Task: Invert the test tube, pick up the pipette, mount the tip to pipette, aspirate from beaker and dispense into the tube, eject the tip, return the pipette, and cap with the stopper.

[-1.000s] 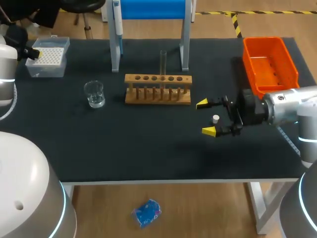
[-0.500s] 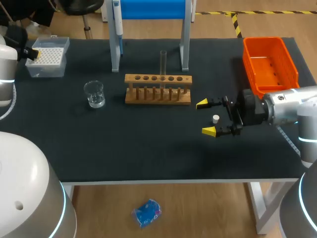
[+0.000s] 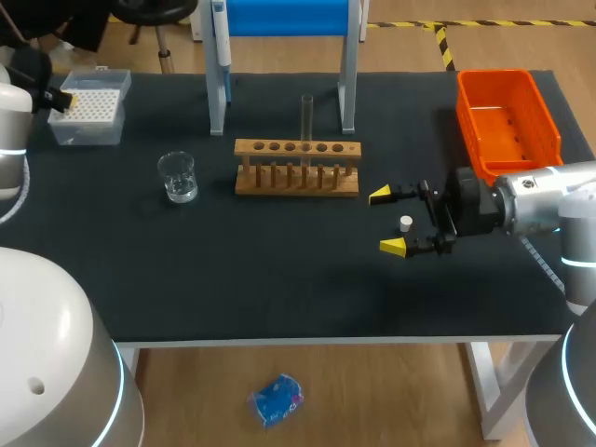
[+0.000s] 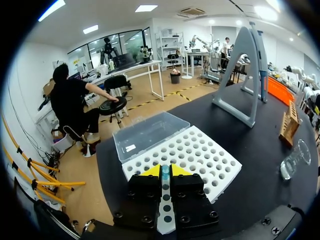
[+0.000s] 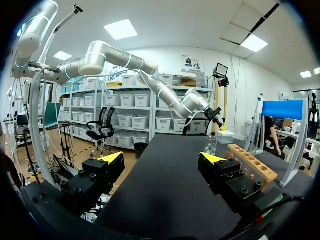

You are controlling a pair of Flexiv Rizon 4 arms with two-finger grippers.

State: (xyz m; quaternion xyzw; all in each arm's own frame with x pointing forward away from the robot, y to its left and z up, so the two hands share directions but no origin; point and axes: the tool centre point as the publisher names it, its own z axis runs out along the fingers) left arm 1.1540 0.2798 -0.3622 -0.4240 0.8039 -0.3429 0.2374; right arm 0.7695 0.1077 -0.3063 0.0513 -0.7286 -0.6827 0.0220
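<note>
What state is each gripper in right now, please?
Left gripper: closed, over the tip box.
Right gripper: open, stopper between its fingers, untouched.

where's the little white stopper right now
In the head view the small white stopper lies on the right side of the black table, between the yellow tips of the open right claw, right of the wooden test tube rack.

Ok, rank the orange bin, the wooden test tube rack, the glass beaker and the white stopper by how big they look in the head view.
Largest to smallest:
1. orange bin
2. wooden test tube rack, wider than the bin but much shallower
3. glass beaker
4. white stopper, by far the smallest
</note>
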